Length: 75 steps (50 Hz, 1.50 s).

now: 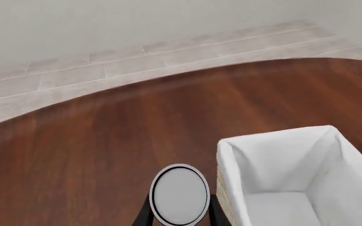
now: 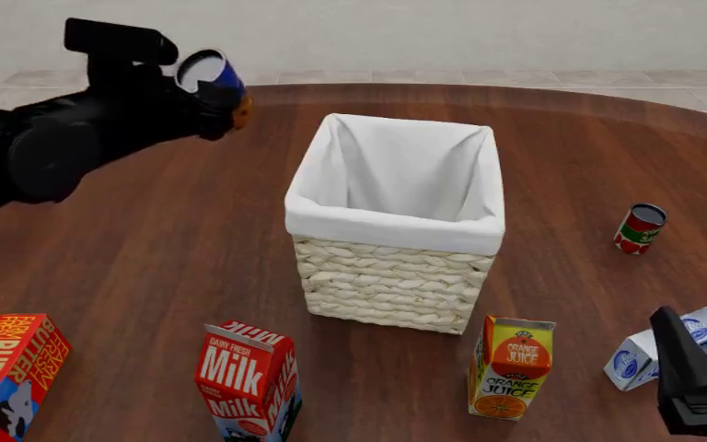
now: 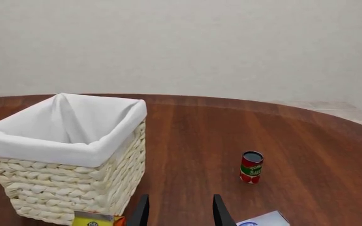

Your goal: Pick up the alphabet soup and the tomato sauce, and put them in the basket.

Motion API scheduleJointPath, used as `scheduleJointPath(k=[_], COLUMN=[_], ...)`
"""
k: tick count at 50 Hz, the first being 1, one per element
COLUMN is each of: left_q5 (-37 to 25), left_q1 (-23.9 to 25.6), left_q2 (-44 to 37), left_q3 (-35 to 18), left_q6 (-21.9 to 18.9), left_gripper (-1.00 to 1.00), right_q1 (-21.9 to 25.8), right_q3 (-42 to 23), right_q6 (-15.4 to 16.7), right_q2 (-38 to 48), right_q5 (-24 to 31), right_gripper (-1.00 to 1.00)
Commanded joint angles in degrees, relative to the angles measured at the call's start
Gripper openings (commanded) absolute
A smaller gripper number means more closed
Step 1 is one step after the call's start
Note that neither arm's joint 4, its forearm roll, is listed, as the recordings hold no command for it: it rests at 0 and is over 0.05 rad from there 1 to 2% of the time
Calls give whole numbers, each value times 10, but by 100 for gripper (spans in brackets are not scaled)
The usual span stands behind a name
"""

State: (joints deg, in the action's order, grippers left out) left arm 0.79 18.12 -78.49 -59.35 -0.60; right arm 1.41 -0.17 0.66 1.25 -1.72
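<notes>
Above the table, left of the basket (image 2: 396, 221), your left gripper (image 2: 213, 92) clamps the alphabet soup (image 2: 213, 83), lifted and tilted. Right of the basket, well apart, the tomato sauce (image 2: 639, 228) stands upright on the table (image 2: 157, 249). Your right gripper (image 3: 179, 207) hangs low with its fingers parted, holding nothing.

"BUTTER" on red carton (image 2: 7, 373); "DAIRY FRESH Milk" on red milk carton (image 2: 247, 379); "ORANGE JUICE" on juice carton (image 2: 511, 366). Can (image 2: 639, 228) and white-blue carton (image 2: 673, 345) lettering too small to read.
</notes>
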Motion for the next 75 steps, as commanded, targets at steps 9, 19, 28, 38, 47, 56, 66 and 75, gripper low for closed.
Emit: scheduleJointPath(k=[9, 19, 28, 38, 47, 56, 66, 75], left_q5=[-33, -53, -72, -92, -107, -122, -133, -147], left_q1=[58, 87, 109, 138, 155, 174, 181, 183], left_q2=[10, 7, -3, -14, -33, -51, -74, -101], left_q3=[-45, -72, -94, -113, -133, -146, -161, -178], left_q6=[-6, -12, -22, -28, -39, -51, -62, -71], left_gripper=[-100, -100, -100, -100, -100, -100, -100, -100], right_q1=[1, 2, 4, 5, 5, 6, 6, 8], right_q3=[0, 0, 0, 0, 0, 0, 0, 0], right_q6=[-1, -1, -1, -1, -2, -3, -2, 0], right_q2=[11, 5, -4, -4, -5, -1, 4, 22], right_q5=[-11, -5, 4, 5, 5, 1, -4, -21], right_gripper=[100, 100, 100, 100, 100, 100, 100, 100])
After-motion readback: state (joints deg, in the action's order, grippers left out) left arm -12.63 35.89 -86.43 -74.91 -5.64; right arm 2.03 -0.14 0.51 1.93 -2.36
